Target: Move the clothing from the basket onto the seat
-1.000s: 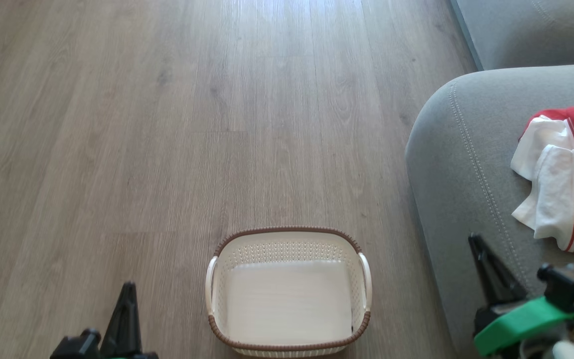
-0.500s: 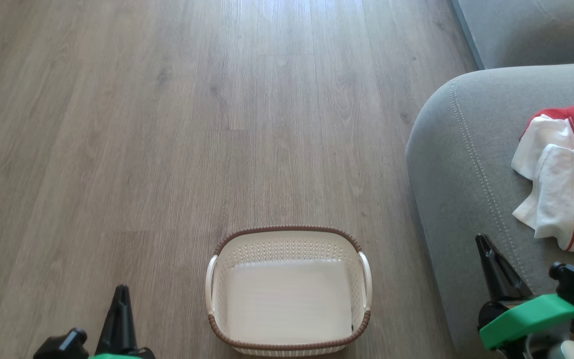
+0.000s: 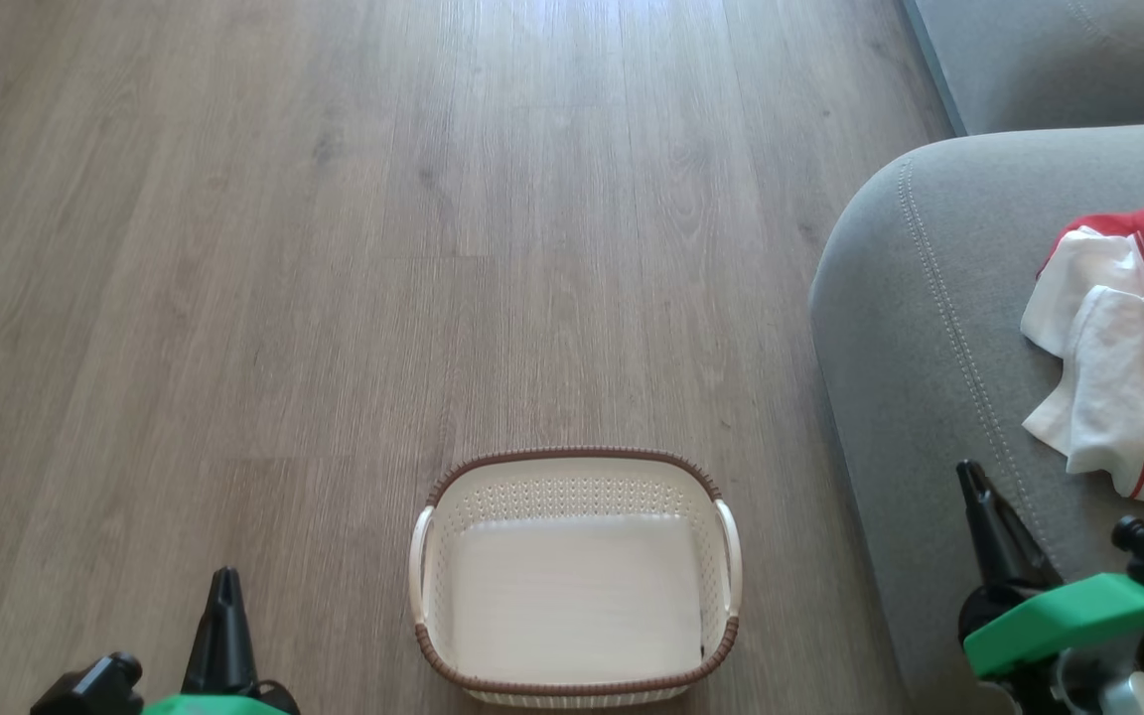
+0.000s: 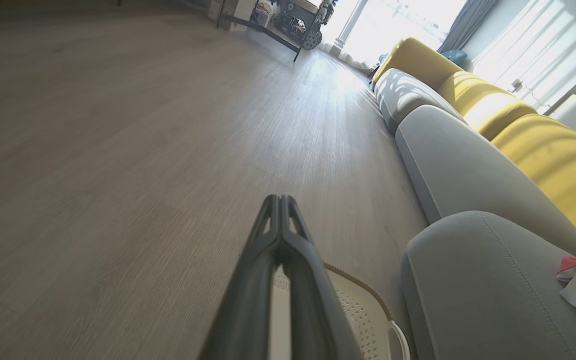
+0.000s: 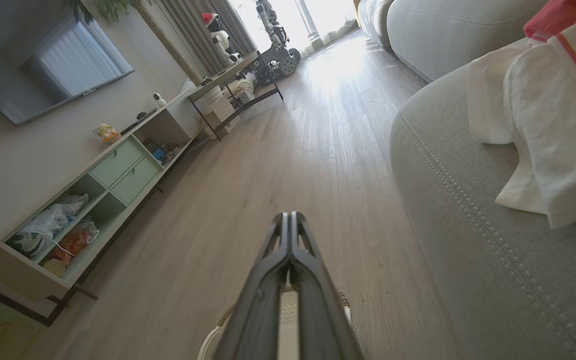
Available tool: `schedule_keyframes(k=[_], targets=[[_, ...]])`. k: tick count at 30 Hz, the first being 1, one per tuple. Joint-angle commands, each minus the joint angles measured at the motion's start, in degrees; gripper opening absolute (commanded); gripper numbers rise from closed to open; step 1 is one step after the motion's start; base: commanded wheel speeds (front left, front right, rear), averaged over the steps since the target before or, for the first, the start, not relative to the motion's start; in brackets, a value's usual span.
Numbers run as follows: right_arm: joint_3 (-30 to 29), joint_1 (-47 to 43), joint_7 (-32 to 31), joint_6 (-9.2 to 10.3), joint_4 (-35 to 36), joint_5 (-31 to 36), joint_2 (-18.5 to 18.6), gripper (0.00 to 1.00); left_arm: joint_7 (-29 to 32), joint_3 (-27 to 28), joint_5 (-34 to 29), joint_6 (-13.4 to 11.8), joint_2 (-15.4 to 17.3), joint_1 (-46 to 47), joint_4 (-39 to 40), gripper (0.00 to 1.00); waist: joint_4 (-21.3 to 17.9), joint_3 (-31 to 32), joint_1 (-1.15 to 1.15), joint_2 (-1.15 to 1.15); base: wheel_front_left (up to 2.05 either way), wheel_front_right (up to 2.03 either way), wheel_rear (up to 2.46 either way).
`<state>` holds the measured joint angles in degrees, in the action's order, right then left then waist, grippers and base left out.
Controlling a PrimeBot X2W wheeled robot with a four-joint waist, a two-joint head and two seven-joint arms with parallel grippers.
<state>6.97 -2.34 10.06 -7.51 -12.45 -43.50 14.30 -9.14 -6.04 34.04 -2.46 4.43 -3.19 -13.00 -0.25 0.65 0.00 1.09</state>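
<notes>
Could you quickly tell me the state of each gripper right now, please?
Left gripper: closed, holding nothing.
Right gripper: closed, holding nothing.

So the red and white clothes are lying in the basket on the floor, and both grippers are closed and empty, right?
Not quite: the basket on the floor is empty. The head view shows the clothing lying on the grey seat beside it. The left gripper and right gripper are indeed closed and empty.
</notes>
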Motion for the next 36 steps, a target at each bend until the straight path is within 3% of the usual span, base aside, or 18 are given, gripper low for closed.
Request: schedule_keyframes(k=[1, 36], targets=[[-0.9, 3.4, -0.4, 0.01, 1.5, -1.7, 0.1, 0.00, 0.3, 1.7, 1.8, 0.5, 0.3, 2.9, 2.2, 0.00, 0.0, 0.0, 0.00, 0.00, 0.00, 0.00, 0.00], [-2.7, 6.0, -4.1, 0.01, -0.1, -21.5, -1.9, 0.00, 5.9, 5.7, 22.5, 1.5, -0.4, 5.3, 3.4, 0.00, 0.1, -0.6, 0.00, 0.00, 0.00, 0.00, 0.00]])
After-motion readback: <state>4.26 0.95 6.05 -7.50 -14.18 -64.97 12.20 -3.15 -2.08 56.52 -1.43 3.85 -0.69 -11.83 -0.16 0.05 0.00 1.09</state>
